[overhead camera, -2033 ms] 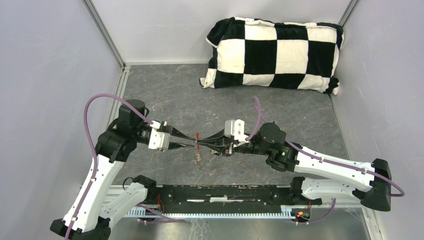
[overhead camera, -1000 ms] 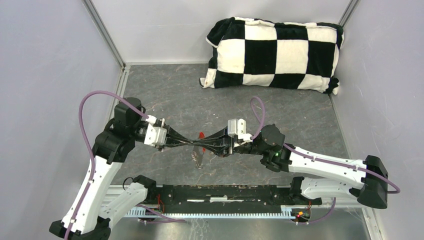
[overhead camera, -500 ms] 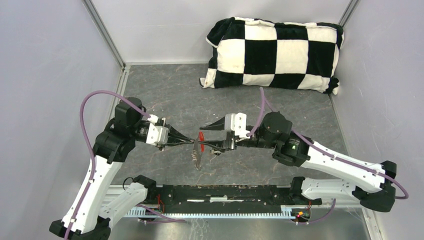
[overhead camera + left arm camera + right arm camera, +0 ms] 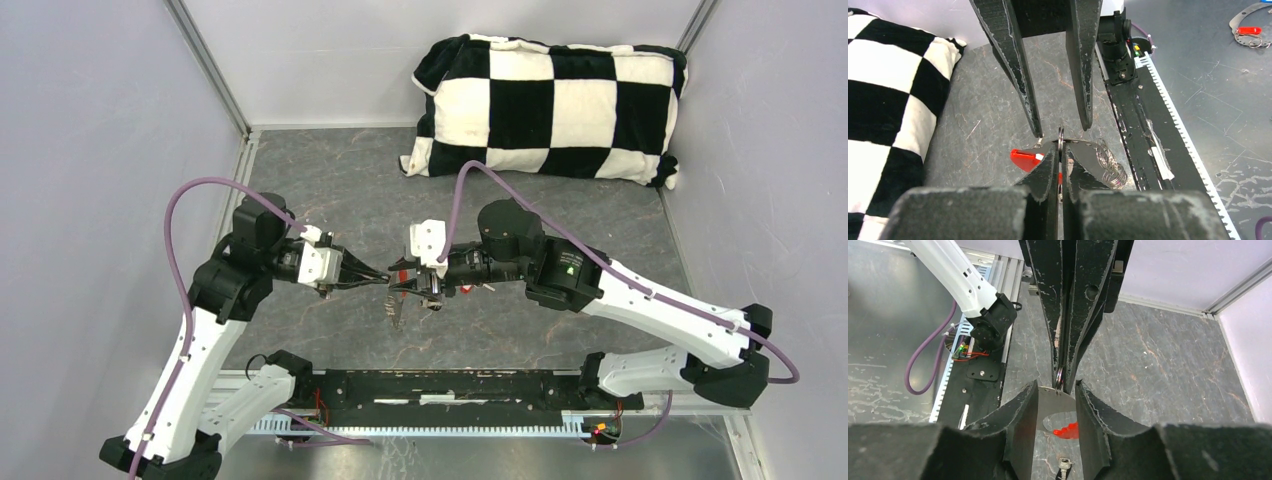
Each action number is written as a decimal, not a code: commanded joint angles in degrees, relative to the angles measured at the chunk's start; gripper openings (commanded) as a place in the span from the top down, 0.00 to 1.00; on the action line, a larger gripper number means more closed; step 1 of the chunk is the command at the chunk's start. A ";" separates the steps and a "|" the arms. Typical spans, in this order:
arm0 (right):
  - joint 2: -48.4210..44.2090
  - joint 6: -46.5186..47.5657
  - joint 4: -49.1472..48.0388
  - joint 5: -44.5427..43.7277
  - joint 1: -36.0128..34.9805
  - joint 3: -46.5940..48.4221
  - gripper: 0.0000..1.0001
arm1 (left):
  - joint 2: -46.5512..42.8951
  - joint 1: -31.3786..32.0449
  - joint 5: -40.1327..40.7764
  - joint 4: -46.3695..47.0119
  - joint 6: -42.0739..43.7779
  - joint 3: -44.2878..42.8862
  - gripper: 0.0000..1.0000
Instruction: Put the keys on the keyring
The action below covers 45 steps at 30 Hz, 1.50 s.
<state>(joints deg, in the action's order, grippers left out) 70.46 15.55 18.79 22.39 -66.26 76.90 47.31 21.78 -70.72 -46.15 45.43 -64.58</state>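
**Left end effector pinches the keyring, right one brackets it**

We see the two arms meet above the bench [image 4: 330, 190], a little left of the middle. The left end effector [image 4: 378, 280] has its fingers [image 4: 1048, 172] pressed together on a thin silver ring of the keyring [image 4: 1061, 134]. It holds that ring upright and clear of the bench surface. The rest of the keyring hangs below the grip: a loose coil of silver rings [image 4: 1110, 169], a flat grey metal tag [image 4: 1084, 152] and a bright red piece [image 4: 1023, 160].

The right end effector [image 4: 408, 285] faces the left one tip to tip. Its fingers [image 4: 1020, 412] stand a narrow gap apart, one on each side of the held ring, and we cannot tell whether they touch it.

From the right wrist we make out a small key [image 4: 1064, 466] lying flat on the bench beneath the end effectors, apart from the keyring.

A black-and-white checked pillow [image 4: 545, 105] lies in the far right corner, well apart from the arms.
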 commanded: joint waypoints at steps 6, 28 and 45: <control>-2.44 -1.39 -6.22 1.48 0.17 -2.40 0.66 | -0.42 0.11 -1.79 1.50 1.12 -1.21 0.98; 2.49 -2.01 -4.62 -2.92 0.16 2.18 1.00 | -0.38 0.10 -1.09 1.49 0.74 -0.81 0.98; -13.94 -19.84 -61.26 -2.77 1.30 -33.08 0.99 | -2.00 0.17 -2.94 1.15 -3.75 1.41 0.73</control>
<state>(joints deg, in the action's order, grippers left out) 58.52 2.61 -21.43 19.25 -65.12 46.72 45.74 21.74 -70.78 -46.13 44.97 -63.94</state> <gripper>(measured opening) 0.010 0.270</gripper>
